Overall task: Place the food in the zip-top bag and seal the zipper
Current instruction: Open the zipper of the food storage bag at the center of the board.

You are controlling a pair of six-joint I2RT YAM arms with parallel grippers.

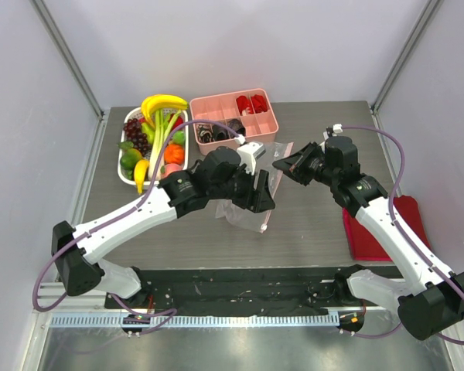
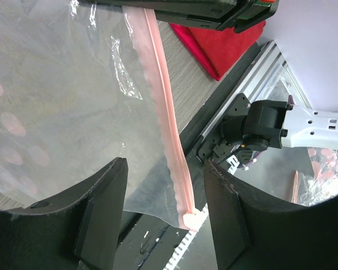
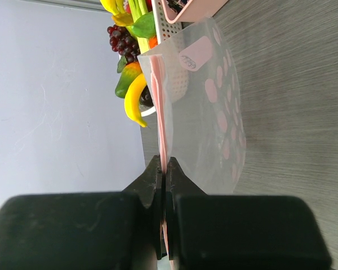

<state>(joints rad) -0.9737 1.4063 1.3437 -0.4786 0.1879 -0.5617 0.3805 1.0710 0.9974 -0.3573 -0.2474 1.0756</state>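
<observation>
The clear zip-top bag [image 1: 243,215] [image 3: 208,112] with pink dots is held up between my two grippers at the table's middle. My right gripper [image 1: 283,165] [image 3: 164,169] is shut on one end of its pink zipper [image 3: 160,112]. My left gripper [image 1: 261,193] [image 2: 164,216] stands open astride the other end of the zipper [image 2: 166,112]. The pale slider tab [image 2: 195,219] hangs between the fingers, close to the right-hand one [image 2: 228,219]. I see nothing inside the bag. The food lies in a white basket [image 1: 124,177] at the back left: leek [image 1: 161,135], grapes [image 1: 135,131], banana [image 1: 162,103].
A pink compartment tray [image 1: 272,131] with dark and red pieces stands behind the bag. A red cloth [image 1: 387,228] [image 2: 225,45] lies by the table's right edge under the right arm. The black base rail [image 1: 240,282] runs along the near edge.
</observation>
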